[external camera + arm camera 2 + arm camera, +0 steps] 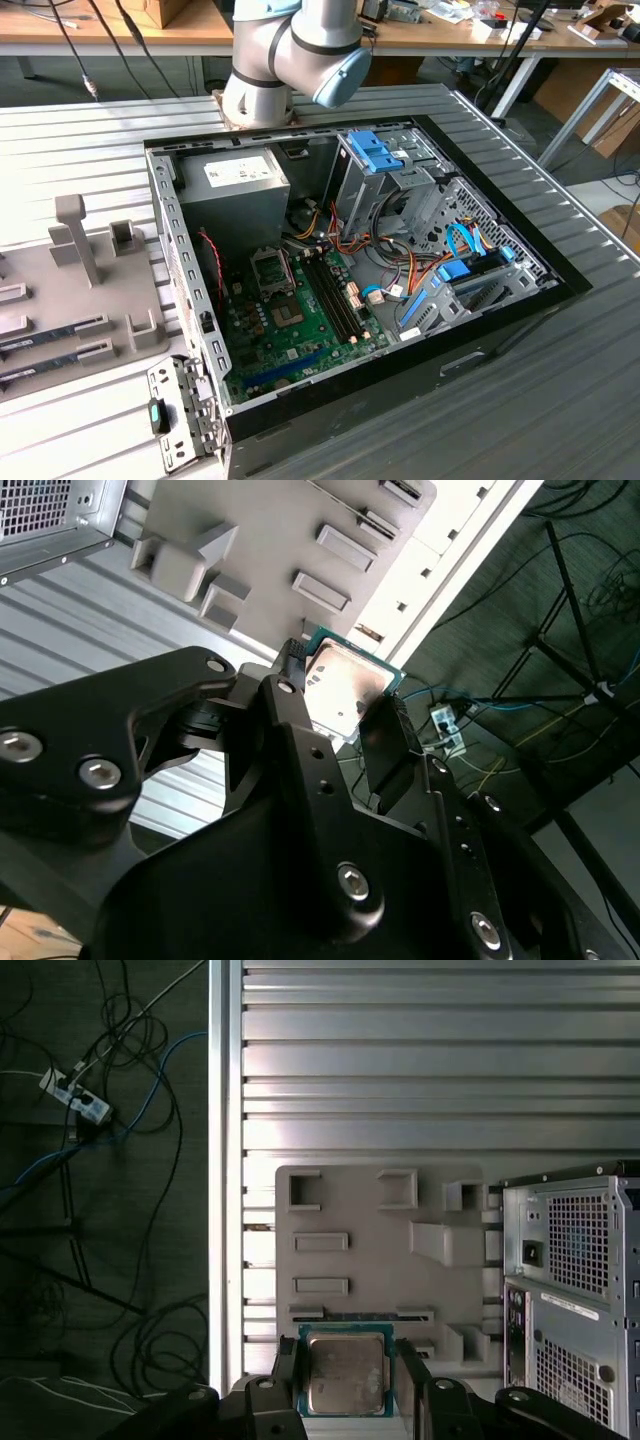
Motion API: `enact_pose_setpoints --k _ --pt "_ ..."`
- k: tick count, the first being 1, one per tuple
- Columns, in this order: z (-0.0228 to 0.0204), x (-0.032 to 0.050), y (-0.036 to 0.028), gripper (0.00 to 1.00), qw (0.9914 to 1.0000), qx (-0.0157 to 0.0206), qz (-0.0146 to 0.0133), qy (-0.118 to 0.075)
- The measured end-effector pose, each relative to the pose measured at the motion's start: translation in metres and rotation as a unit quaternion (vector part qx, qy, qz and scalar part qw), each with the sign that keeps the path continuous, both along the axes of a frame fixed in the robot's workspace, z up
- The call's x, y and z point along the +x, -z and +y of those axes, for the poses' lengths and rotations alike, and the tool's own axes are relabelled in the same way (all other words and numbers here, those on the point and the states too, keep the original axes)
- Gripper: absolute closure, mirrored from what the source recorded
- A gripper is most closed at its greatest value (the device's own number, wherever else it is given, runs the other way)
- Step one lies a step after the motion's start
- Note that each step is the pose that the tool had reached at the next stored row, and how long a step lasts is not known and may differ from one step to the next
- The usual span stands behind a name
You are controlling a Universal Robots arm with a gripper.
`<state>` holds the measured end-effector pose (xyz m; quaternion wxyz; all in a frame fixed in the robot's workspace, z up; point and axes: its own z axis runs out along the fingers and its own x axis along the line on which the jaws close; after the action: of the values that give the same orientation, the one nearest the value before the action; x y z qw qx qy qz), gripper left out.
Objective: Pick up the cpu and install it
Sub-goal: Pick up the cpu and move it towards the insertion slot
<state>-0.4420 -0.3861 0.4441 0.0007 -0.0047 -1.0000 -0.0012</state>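
Black gripper (348,1378) seemingly pinches the cpu (345,1365) by its edges.

Dull metal cpu (346,1371), matt jaws

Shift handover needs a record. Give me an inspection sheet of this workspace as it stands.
Surface: ribbed metal table with an open computer case standing on it.
Job's things: the cpu is held over the grey fixture tray, metal top facing the first wrist view. The socket frame sits on the motherboard inside the case.
Clutter: small loose items on the wooden bench behind the table.
Grippers: gripper shut on the cpu, gripping two opposite edges.
Cables: loose cables on the floor beside the table; coloured wire bundles inside the case.
Surroundings: the arm's base stands at the case's far edge.
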Motion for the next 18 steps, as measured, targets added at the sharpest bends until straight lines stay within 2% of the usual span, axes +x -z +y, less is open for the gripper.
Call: enact_pose_setpoints --k 18 --pt "-0.0004 0.0124 0.0011 0.53 1.00000 0.0000 0.0000 0.000"
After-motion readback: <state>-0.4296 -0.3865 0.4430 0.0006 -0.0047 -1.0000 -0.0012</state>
